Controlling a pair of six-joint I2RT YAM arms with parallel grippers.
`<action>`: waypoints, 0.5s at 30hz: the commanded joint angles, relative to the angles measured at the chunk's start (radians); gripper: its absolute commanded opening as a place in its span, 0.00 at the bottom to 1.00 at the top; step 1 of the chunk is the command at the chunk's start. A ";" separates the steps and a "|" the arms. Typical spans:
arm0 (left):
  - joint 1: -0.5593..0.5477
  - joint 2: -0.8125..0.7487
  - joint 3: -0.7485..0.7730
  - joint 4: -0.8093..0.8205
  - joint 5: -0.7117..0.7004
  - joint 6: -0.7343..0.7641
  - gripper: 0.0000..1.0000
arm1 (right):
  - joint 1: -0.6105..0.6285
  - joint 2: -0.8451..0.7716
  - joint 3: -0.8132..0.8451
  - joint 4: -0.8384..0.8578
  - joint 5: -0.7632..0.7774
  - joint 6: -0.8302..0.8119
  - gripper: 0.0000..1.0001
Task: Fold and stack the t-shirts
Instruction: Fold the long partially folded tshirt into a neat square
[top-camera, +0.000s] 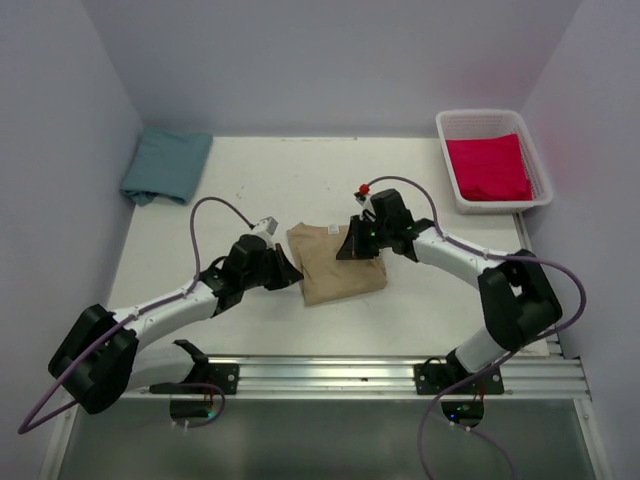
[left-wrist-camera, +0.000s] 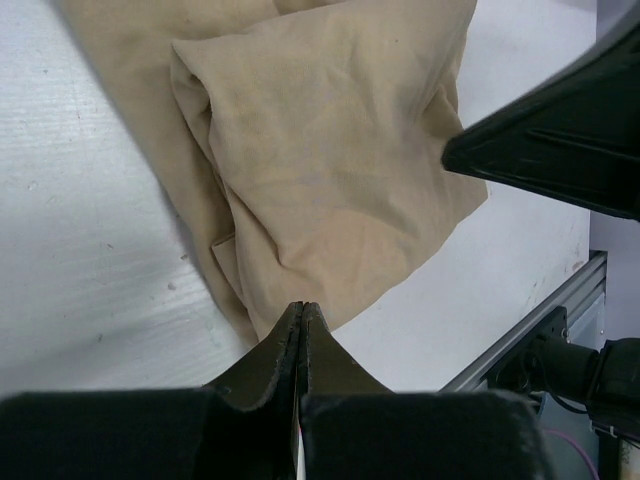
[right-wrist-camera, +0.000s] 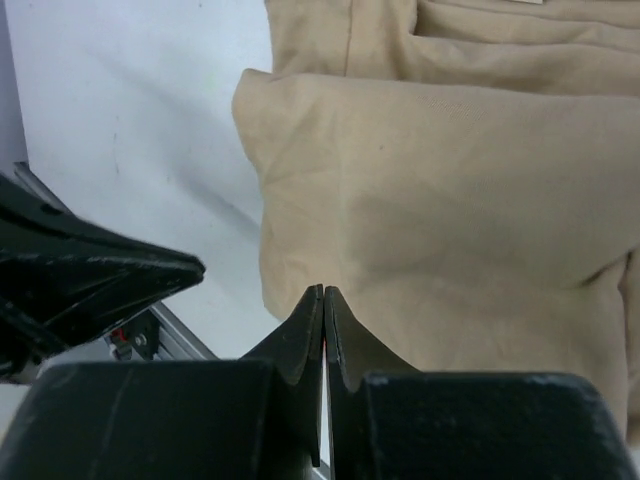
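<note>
The tan t-shirt (top-camera: 335, 263) lies folded into a small rectangle in the middle of the table; it also fills the left wrist view (left-wrist-camera: 330, 160) and the right wrist view (right-wrist-camera: 450, 200). My left gripper (top-camera: 292, 272) is shut at the shirt's left edge, with no cloth showing between its tips (left-wrist-camera: 302, 306). My right gripper (top-camera: 352, 245) is shut over the shirt's upper right part, its tips (right-wrist-camera: 323, 290) also empty. The teal-blue t-shirt (top-camera: 165, 166) lies folded at the back left corner. The red-pink t-shirt (top-camera: 488, 167) lies in the basket.
The white slatted basket (top-camera: 480, 116) stands at the back right by the wall. Grey walls close the table on three sides. An aluminium rail (top-camera: 330, 372) runs along the near edge. The two grippers are close together over the shirt.
</note>
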 joint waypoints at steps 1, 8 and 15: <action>-0.002 -0.025 -0.006 0.016 -0.024 0.010 0.00 | -0.013 0.106 0.024 0.120 -0.066 0.020 0.00; -0.004 -0.040 -0.035 0.019 -0.030 0.006 0.00 | -0.016 0.368 0.177 0.120 0.096 -0.027 0.00; -0.002 -0.031 -0.078 0.012 -0.132 0.033 0.00 | -0.022 0.516 0.286 0.083 0.163 -0.039 0.00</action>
